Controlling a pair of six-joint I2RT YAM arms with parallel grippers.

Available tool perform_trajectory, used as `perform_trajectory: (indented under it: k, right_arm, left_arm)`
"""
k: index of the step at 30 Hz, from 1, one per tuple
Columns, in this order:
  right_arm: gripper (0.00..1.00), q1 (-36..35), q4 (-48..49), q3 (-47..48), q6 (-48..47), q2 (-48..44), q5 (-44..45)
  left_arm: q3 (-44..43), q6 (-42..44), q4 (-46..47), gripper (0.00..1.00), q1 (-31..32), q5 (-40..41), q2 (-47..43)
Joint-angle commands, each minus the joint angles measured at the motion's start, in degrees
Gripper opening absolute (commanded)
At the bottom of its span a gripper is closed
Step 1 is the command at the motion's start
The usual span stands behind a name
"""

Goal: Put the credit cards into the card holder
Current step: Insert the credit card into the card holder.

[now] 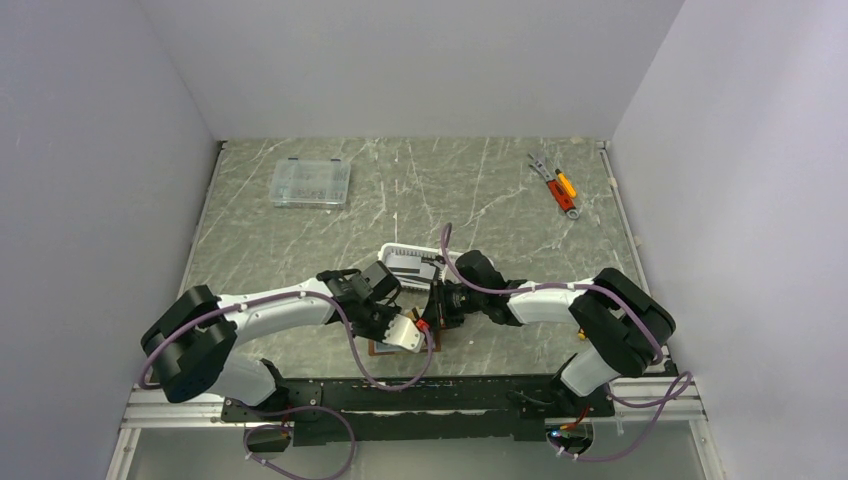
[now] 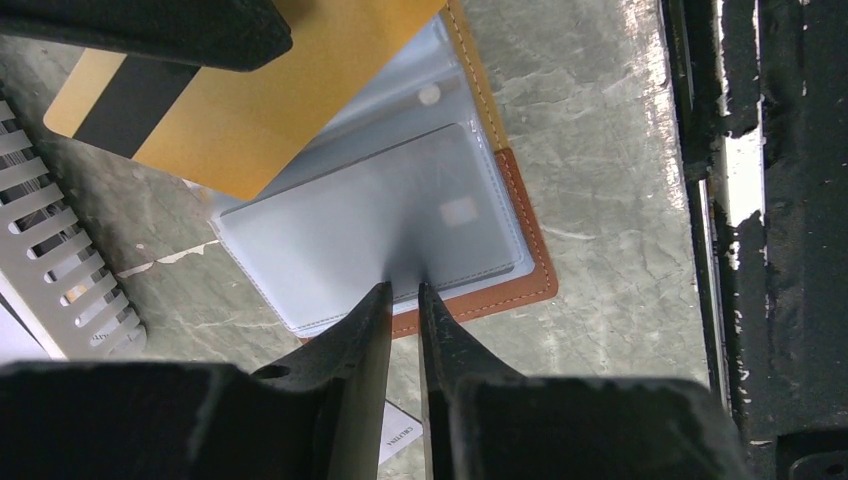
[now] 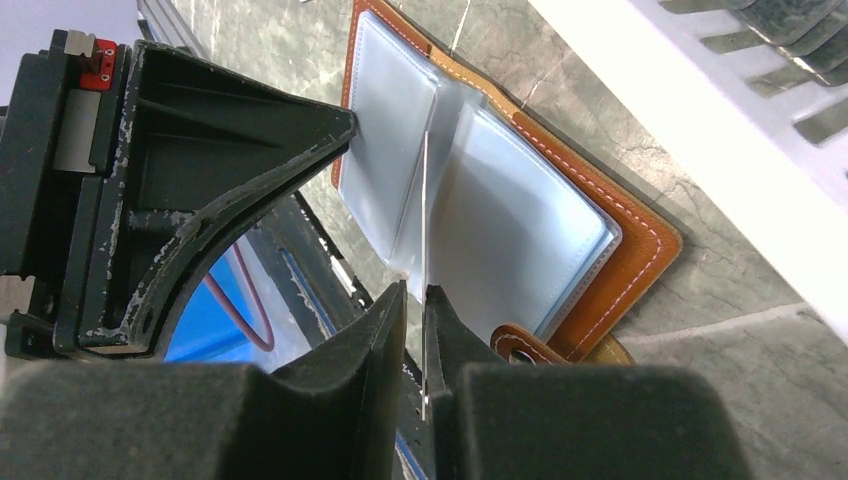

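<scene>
Pinching clear sleeve of card holder (image 2: 400, 205) w/ L gripper (image 2: 403, 290), jaws nearly shut; nipping gold credit card (image 2: 260, 110) edge-on w/ R gripper (image 3: 413, 292). White tag (image 2: 400, 438) print: unreadable.

The card holder (image 2: 370, 220) sits in a tight spot: the white basket (image 1: 410, 262) is just behind it, the black rail (image 1: 430, 390) is near in front, and the left tool (image 2: 403, 290) and right tool (image 3: 413, 290) crowd over it. The gold card (image 2: 250, 110) covers part of its pockets. The far counter (image 1: 450, 190) has lots of room.
</scene>
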State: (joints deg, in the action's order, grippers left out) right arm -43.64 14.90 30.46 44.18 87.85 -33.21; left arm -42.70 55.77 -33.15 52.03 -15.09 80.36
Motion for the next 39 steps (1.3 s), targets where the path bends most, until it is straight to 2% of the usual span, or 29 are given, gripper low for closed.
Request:
perform_trajectory:
  k: [1, 9, 15, 24, 30, 34, 39]
  right_arm:
    - [0.15, 0.70, 0.03, -0.13, -0.02, -2.22, 0.20]
    - [0.16, 1.02, 0.01, 0.02, 0.04, -2.73, -0.34]
    - [0.00, 1.06, 0.43, -0.39, 0.98, -2.87, 0.03]
    - [0.00, 1.04, 9.12, -3.79, 4.53, -0.69, -2.00]
    - [0.00, 0.98, 7.99, -4.35, 3.94, -2.15, -1.72]
    - [0.00, 0.90, 6.55, -5.06, 3.68, -3.81, -1.01]
    - [0.00, 0.75, 5.19, -6.59, 3.60, -5.86, -0.28]
  left_arm:
    - [1.74, 1.75, -0.03, 0.21, 0.34, 0.96, -1.34]
    - [2.18, 1.54, -0.26, 0.20, 0.29, 1.56, -2.17]
    - [2.78, 1.91, -0.07, 0.20, 0.26, 2.05, -2.80]
    - [0.63, 2.21, -4.59, 0.22, 0.06, 2.67, -5.21]
    - [-0.02, 2.07, -6.77, 0.23, -0.39, 3.42, -6.28]
    - [1.48, 1.73, -2.25, 0.22, -1.89, 6.45, -5.33]
    - [2.15, 0.72, 3.50, 0.21, -2.02, 12.06, 0.68]
